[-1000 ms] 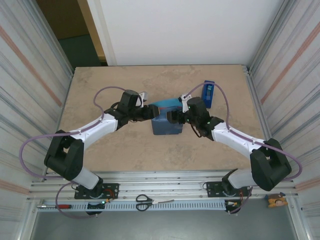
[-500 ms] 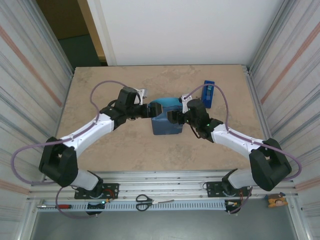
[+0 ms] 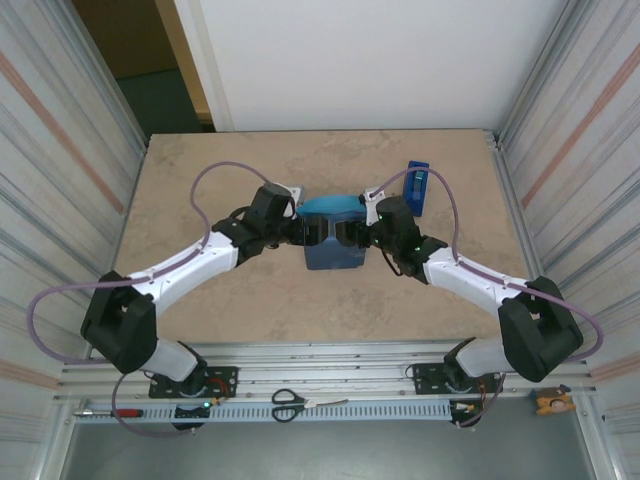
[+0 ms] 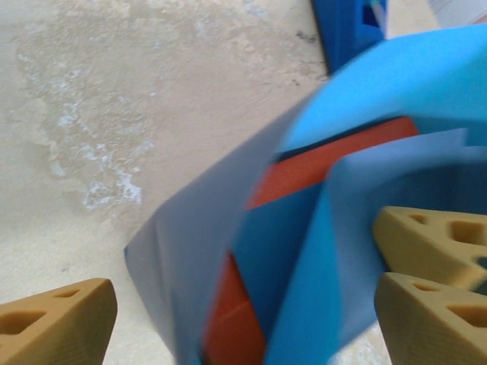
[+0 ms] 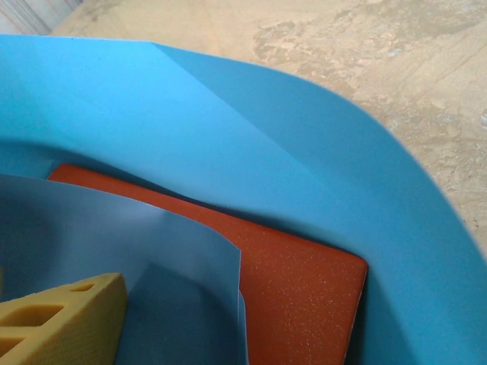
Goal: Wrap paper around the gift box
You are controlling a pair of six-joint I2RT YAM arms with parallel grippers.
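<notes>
The orange gift box point(image 5: 304, 296) lies mid-table inside the blue paper point(image 3: 333, 255), which is folded loosely round it. A light blue flap point(image 5: 228, 129) curls up over the box's far side. My left gripper point(image 3: 312, 232) is at the parcel's left end, open, and its tan fingers point(image 4: 57, 323) straddle the folded paper point(image 4: 426, 84) with orange box point(image 4: 327, 163) showing between the folds. My right gripper point(image 3: 349, 233) is open over the parcel's top right, and one of its fingers point(image 5: 65, 315) rests on a greyish inner flap.
A small blue tape dispenser point(image 3: 418, 187) stands behind and to the right of the parcel. Scissors point(image 3: 290, 403) and a screwdriver point(image 3: 115, 412) lie on the rail in front of the arm bases. Metal walls close in both sides.
My left gripper opened, drew back a little, then moved right onto the parcel's left end. The right gripper has barely shifted.
</notes>
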